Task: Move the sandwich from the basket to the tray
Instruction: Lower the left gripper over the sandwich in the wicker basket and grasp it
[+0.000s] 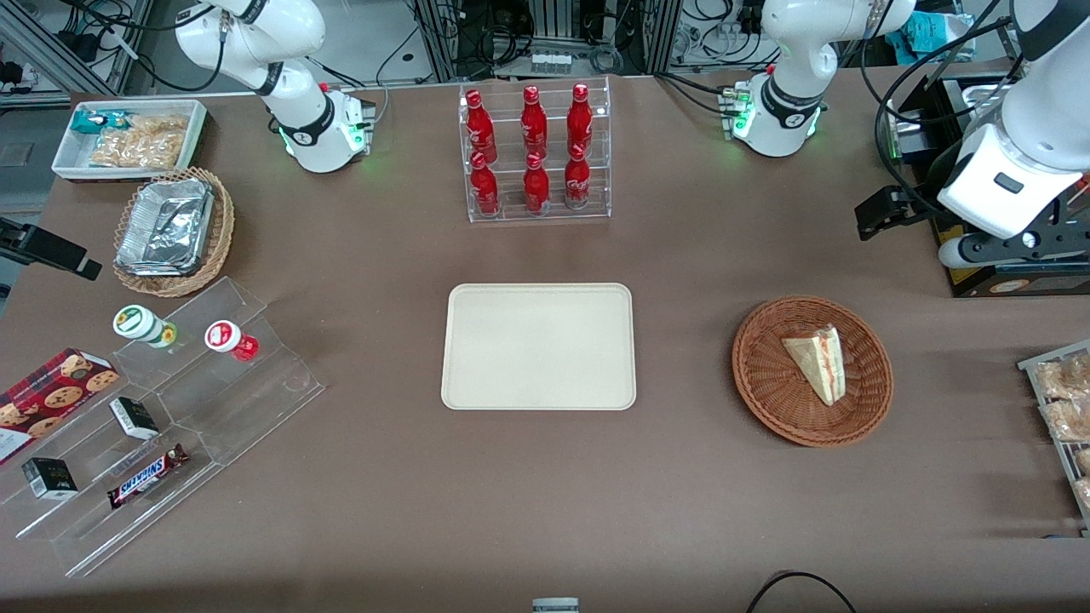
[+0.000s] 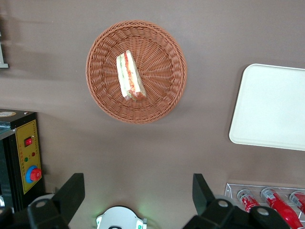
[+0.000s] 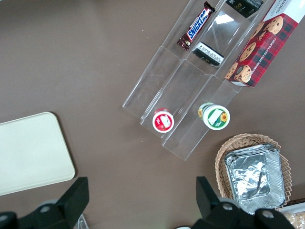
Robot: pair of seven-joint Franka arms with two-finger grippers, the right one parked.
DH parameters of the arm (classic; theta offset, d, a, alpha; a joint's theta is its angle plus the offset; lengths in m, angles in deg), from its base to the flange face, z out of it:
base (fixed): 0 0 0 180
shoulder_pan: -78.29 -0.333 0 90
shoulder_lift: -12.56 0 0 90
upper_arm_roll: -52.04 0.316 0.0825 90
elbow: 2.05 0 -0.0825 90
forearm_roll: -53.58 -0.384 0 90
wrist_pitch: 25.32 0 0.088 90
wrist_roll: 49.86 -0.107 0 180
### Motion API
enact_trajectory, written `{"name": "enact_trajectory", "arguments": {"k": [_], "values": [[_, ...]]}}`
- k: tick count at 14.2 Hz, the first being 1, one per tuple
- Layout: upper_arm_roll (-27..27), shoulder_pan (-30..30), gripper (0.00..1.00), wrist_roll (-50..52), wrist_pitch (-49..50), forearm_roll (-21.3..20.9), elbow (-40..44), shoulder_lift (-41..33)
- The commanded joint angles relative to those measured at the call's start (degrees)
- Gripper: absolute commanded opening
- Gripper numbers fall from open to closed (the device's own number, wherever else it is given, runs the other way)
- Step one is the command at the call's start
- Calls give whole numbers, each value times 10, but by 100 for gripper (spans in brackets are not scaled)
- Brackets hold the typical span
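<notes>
The pincer (image 2: 138, 193) is held high above the table with its jaws spread wide and nothing between them. Almost directly beneath it, slightly ahead of the fingertips (image 2: 71, 188), the reddish-brown wicker basket (image 2: 164, 98) is seen, and the sandwich (image 2: 130, 76) lies inside it on its side, slanted, with the red, orange and green filling showing along one long edge. It is set near the basket's centre. Farther from the pincer, sideways toward the parked arm's end of the table, the cream tray (image 1: 538, 346) rests flat and unoccupied, well apart from the basket.

Nothing has yet been grasped, so the whole transfer remains to be done. A poor grip is judged the main risk: if the fingers are closed across the soft bread too hard, the wedge could be crushed or its layers squeezed out; if they are brought down misaligned with its slant, the basket's weave could be struck or the basket dragged.
</notes>
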Motion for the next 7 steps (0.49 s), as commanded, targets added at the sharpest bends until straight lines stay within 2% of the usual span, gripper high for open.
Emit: {"name": "enact_trajectory", "arguments": {"k": [1,4,7], "values": [[1,-2,100,4,8,4,0,-7],[2,-2,100,5,0,2,-31,-2],[23,-9,100,10,-72,-10,-124,11]]}}
